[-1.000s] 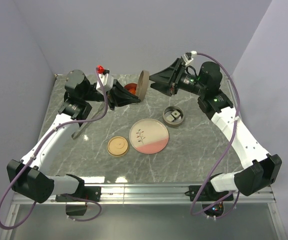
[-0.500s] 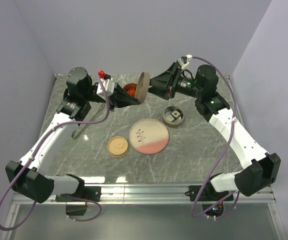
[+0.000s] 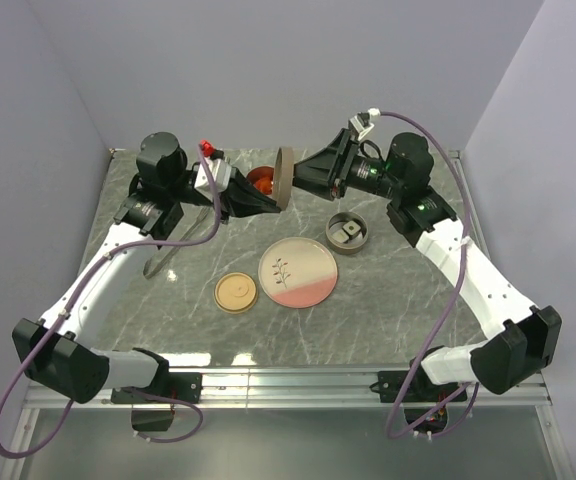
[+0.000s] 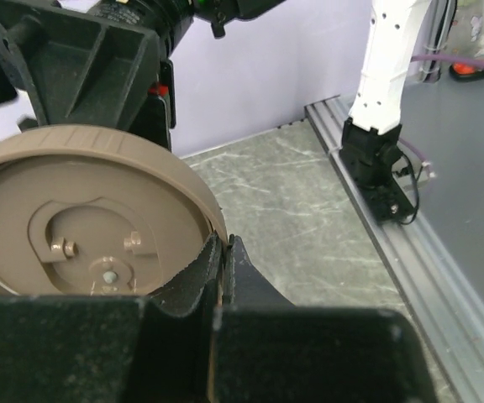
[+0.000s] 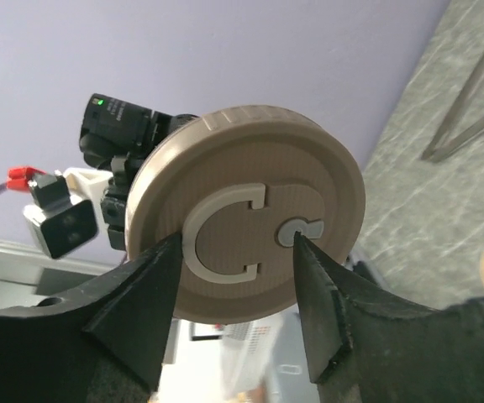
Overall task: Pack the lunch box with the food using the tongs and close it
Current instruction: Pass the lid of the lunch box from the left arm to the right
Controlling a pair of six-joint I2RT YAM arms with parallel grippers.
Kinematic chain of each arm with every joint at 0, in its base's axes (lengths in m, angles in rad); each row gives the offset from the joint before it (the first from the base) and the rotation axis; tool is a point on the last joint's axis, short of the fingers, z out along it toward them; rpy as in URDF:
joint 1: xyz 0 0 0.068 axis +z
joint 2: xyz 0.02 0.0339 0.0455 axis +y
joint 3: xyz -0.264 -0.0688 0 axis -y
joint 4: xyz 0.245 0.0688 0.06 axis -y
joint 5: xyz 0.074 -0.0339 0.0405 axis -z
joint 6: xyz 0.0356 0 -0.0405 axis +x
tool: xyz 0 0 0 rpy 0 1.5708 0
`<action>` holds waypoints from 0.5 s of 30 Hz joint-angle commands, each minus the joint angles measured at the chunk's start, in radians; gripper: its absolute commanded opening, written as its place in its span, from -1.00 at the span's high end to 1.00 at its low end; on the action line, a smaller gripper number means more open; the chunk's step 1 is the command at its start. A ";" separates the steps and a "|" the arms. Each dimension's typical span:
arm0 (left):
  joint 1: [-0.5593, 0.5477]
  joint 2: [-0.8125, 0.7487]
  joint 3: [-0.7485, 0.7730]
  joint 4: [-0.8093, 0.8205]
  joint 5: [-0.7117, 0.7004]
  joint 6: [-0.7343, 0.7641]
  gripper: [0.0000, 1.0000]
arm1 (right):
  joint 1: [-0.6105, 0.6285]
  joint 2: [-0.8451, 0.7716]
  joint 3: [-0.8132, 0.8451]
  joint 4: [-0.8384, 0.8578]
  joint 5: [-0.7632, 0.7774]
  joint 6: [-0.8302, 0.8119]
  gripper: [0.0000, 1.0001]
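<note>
Top external view, item list.

1. Lunch box lid (image 3: 286, 176): round, tan, raised on edge above the table (image 3: 398, 300), upper centre of frame. Judged hard plastic: stiff, light, and smooth enough to slip or swing in a rim pinch. Its outer face carries a grey C-shaped ring. Likeliest holds are across the rim, or at that ring.
2. Left gripper (image 3: 277, 199): closed tight on the lid's lower rim, one finger on each face.
3. Right gripper (image 3: 299, 177): jaws apart and holding nothing, with the fingers standing just off the lid's outer face.
4. Tongs (image 3: 158, 260): slim metal, flat on the table at left of frame and partly under the left arm. Judged springy and slick; best gripped mid-length across both arms.
5. Orange-red shape (image 3: 260, 181): just behind the lid. Possibly food in the box, but this cannot be confirmed.
6. Plate (image 3: 313, 262): pink and cream, centre of frame.
7. Small tan disc (image 3: 236, 293): just left of the plate.
8. Small round tub (image 3: 364, 236): right of the plate, with two pale cream pieces inside.

Obstructions: the grippers meet nose to nose at the lid, leaving little room. The left arm crosses above the tongs.
</note>
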 commanded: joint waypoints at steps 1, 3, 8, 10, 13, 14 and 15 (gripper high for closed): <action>-0.013 -0.019 -0.019 0.233 0.031 -0.145 0.99 | 0.022 -0.024 0.037 -0.121 0.040 -0.158 -0.18; -0.013 -0.014 0.009 0.173 0.029 -0.089 0.99 | 0.020 -0.022 0.057 -0.174 0.087 -0.206 -0.14; -0.013 -0.019 0.029 0.059 0.009 -0.007 0.99 | 0.020 -0.019 0.136 -0.324 0.180 -0.364 -0.05; -0.013 -0.018 0.023 0.081 -0.001 -0.021 0.99 | 0.023 -0.021 0.159 -0.384 0.235 -0.421 -0.02; -0.013 -0.016 0.023 0.102 -0.018 -0.033 0.99 | 0.022 -0.025 0.170 -0.438 0.278 -0.468 0.02; -0.013 -0.013 0.029 0.096 -0.023 -0.025 0.99 | 0.022 -0.027 0.167 -0.447 0.284 -0.474 0.03; -0.013 -0.010 0.032 0.096 -0.029 -0.024 0.99 | 0.022 -0.028 0.169 -0.458 0.292 -0.491 0.05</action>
